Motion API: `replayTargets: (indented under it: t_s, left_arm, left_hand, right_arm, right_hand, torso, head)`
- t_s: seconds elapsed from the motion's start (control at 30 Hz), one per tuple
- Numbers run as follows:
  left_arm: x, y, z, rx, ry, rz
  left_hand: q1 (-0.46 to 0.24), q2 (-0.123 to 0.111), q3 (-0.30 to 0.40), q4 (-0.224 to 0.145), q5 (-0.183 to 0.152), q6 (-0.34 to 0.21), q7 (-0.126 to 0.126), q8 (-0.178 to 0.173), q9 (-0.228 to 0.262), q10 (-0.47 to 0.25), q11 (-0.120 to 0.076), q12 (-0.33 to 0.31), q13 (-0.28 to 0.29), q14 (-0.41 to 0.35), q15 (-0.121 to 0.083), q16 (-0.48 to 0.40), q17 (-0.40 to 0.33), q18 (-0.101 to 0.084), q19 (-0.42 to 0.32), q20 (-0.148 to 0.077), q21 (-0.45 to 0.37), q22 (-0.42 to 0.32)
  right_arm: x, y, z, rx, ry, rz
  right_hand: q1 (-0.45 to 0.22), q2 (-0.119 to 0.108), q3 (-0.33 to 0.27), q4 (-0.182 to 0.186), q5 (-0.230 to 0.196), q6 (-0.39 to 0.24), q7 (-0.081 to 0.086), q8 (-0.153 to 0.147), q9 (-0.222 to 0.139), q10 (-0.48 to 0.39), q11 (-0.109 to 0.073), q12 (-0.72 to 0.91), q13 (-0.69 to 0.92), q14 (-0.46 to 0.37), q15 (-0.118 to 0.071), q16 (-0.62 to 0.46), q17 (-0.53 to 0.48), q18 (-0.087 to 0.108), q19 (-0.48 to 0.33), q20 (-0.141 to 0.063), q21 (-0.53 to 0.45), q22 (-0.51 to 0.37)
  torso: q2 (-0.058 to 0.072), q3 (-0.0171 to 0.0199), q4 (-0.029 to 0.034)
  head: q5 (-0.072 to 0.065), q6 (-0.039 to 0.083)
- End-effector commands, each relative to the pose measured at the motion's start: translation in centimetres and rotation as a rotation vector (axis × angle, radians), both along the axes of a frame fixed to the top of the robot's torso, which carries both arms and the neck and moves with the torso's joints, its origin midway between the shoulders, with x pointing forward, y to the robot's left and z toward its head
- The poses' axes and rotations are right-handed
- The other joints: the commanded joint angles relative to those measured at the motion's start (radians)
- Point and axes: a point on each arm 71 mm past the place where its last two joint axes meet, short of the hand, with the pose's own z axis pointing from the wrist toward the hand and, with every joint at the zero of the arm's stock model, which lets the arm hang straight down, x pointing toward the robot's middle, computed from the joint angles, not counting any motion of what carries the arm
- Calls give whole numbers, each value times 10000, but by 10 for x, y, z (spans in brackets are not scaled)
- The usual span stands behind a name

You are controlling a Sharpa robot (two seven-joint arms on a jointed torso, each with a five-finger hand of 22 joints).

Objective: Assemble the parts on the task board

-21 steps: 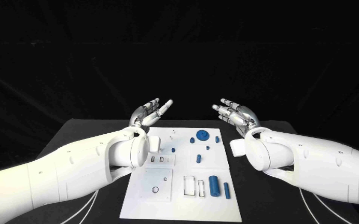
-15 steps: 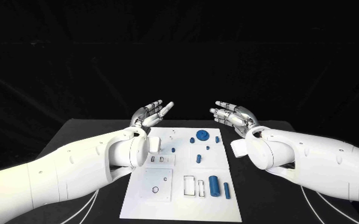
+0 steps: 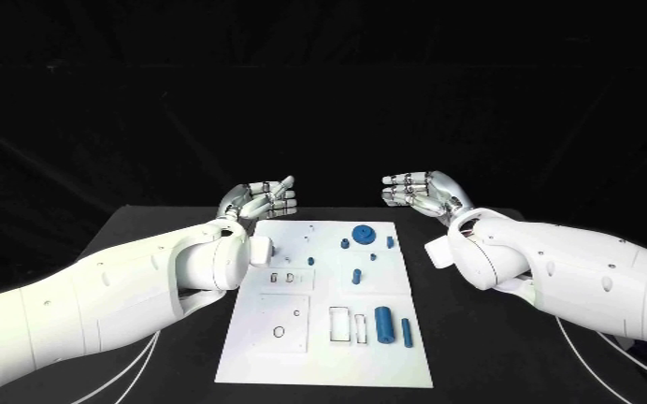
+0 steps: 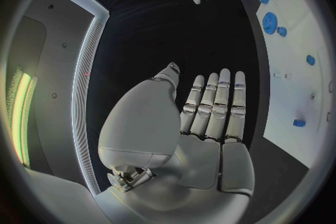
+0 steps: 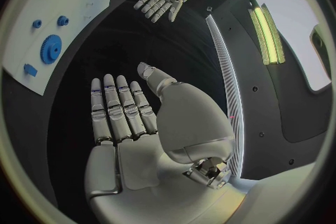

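Black tabletop and dark surroundings frame the white task board point(image 3: 323, 329), which lies flat between the two arms. Both hands are raised beyond the board's far edge, palms turned toward the robot. The left hand point(image 3: 259, 200) holds nothing, its fingers extended side by side in the left wrist view. The right hand point(image 3: 422, 192) is likewise empty with fingers straight in the right wrist view. The two hands are well apart from each other and from every part.

Nearest the hands, just behind the wrists, sits the blue gear point(image 3: 363, 233), with small blue pegs point(image 3: 345, 244) beside it. Further back toward the robot lie a short blue pin point(image 3: 356, 276), then a thick blue cylinder point(image 3: 384, 325) and a thin blue rod point(image 3: 406, 332) side by side, next to rectangular slots point(image 3: 340, 323) in the board.

Judged from appearance, the parts are rigid moulded pieces, light and smooth, so likely to slip or roll under a loose pinch. The cylinder and rod would best be taken across their middle, from the sides. The gear would be taken by its toothed rim. No assembly step appears begun.
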Motion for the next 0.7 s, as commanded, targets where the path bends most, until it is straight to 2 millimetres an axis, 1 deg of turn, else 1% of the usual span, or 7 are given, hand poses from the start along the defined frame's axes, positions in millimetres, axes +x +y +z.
replayTargets:
  t_s: [0.03, 0.17, 0.33, 0.4, 0.53, 0.6, 0.7]
  left_arm:
    - [-2, -1, 5, -240, -146, -360]
    - [-9, 1, 13, -294, -196, -534]
    - [-18, -1, 24, -370, -363, -982]
    - [-21, -1, 29, -408, -435, -1170]
    - [-29, -1, 44, -514, -642, -1480]
    - [-32, -1, 50, -567, -746, -1576]
    - [-34, 0, 59, -614, -908, -1669]
  left_hand:
    - [115, 59, -47, -96, -47, 221, 60, 27, -36, 360, -87, 41, 3, 430, -110, 76, 68, 219, 229, 6, 171, 57]
    - [374, -14, -84, -299, -46, 551, 2, 73, -40, 787, -189, 83, 39, 890, -244, 181, 197, 298, 345, 14, 310, 100]
    - [746, -94, -56, -580, -43, 800, -92, 88, -29, 1053, -288, 62, 39, 1153, -346, 269, 315, 370, 590, -22, 593, 223]
    - [1009, -71, 85, -738, -37, 910, -135, 96, -17, 1207, -345, 61, 43, 1257, -403, 319, 369, 377, 647, -41, 702, 274]
    - [1077, -88, 162, -774, -40, 952, -155, 75, -19, 1269, -361, 25, 32, 1297, -423, 339, 403, 387, 701, -61, 798, 320]
    - [1073, -106, 189, -770, -41, 970, -162, 57, -23, 1289, -365, -10, 21, 1307, -428, 344, 421, 398, 778, -86, 892, 365]
    - [1037, -134, 214, -748, -42, 998, -170, 28, -27, 1318, -369, -63, 9, 1321, -432, 350, 449, 404, 883, -129, 1038, 436]
  right_arm:
    - [-1, 5, 8, -1725, -1139, 622]
    - [-3, 11, 14, -2448, -1565, 970]
    - [-2, 16, 22, -3490, -1971, 1453]
    - [-2, 20, 26, -3975, -2125, 1696]
    - [0, 27, 35, -5060, -2533, 2185]
    - [1, 31, 38, -5596, -2727, 2366]
    - [3, 35, 42, -6395, -3032, 2538]
  right_hand:
    - [-7, -395, 753, -234, -152, 1275, 380, -42, 37, 1362, -275, -66, 26, 1594, -385, 93, 33, 283, 1347, -171, 878, 311]
    - [-23, -536, 987, -279, -127, 1566, 266, -60, 50, 1806, -412, -126, 41, 2244, -572, 153, 85, 299, 1793, -383, 1255, 465]
    - [24, -695, 913, -308, 125, 1957, 97, -57, 68, 2515, -663, -146, 64, 3225, -920, 300, 226, 282, 2559, -818, 2295, 1016]
    - [67, -734, 736, -307, 260, 2090, -12, -69, 73, 2958, -819, -88, 94, 3805, -1134, 456, 368, 275, 2841, -1033, 2915, 1379]
    - [142, -753, 504, -308, 315, 2354, -167, -55, 98, 3406, -972, -121, 117, 4451, -1370, 543, 526, 254, 3039, -1296, 3839, 1960]
    - [181, -785, 417, -331, 342, 2503, -222, -30, 123, 3544, -1057, -152, 133, 4826, -1483, 639, 626, 262, 3100, -1388, 4219, 2205]
    - [163, -872, 284, -338, 373, 2653, -285, -26, 147, 3549, -1136, -273, 125, 5467, -1631, 916, 919, 279, 3247, -1533, 4718, 2521]
  torso:
    - [117, -25, 3]
    - [296, -41, 13]
    - [512, -80, 68]
    - [643, -121, 87]
    - [986, -230, 102]
    - [1110, -263, 102]
    - [1260, -306, 138]
  head:
    - [-24, -21]
    - [-34, 52]
    - [-73, 17]
    - [-95, 13]
    - [-163, 46]
    - [-179, 137]
    - [-207, 152]
